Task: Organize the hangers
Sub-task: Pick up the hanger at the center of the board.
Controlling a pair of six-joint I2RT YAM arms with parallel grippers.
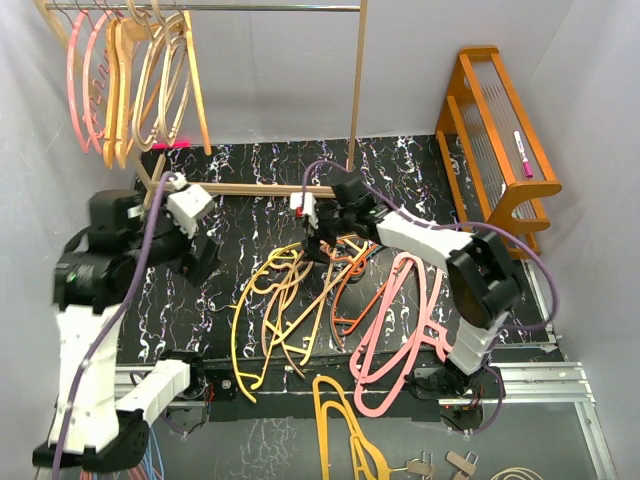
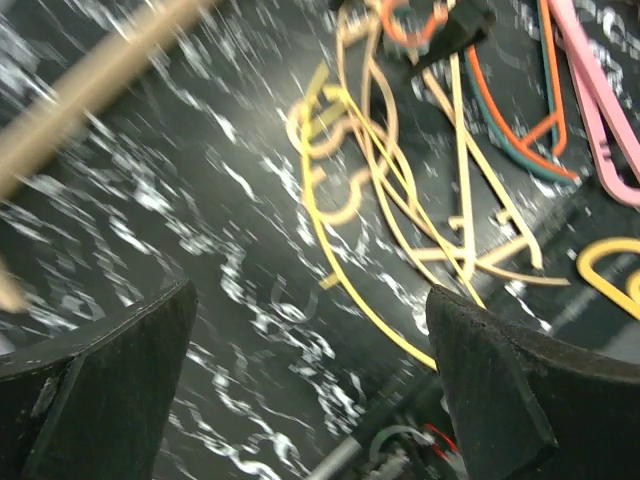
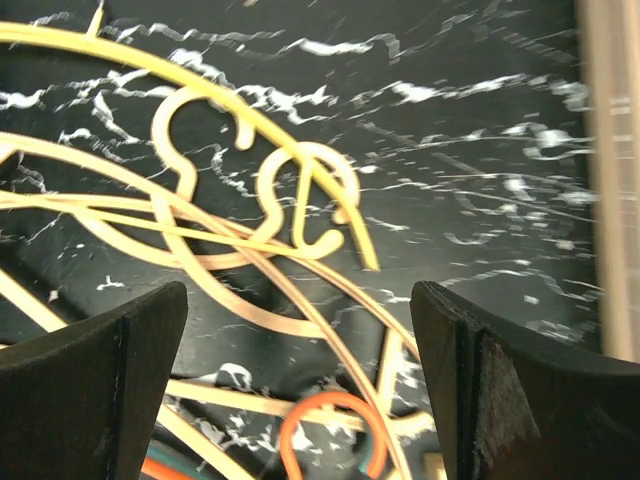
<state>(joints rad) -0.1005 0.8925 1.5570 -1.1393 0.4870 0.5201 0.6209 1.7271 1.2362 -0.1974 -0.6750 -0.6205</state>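
Loose hangers (image 1: pixel 300 300) heaped mid-frame on the counter (image 1: pixel 240 170); both pincers wide open, empty
Hangers look thin, light, stiff and slick, with hooks and bars interlaced, so lifting one may drag its neighbours. Best hold, I judge: a neck just under a hook. Right pincer (image 1: pixel 318 240) hangs over the heap's upper end; its wrist view shows two pale tan hooks (image 3: pixel 300 200) ahead between the jaws, untouched. Left pincer (image 1: pixel 200 262) sits left of the heap, apart. More hang on the rail (image 1: pixel 250 8), upper left

top: overhead, wide | wrists: close, downward | shared: tangled hangers (image 3: pixel 310 150)
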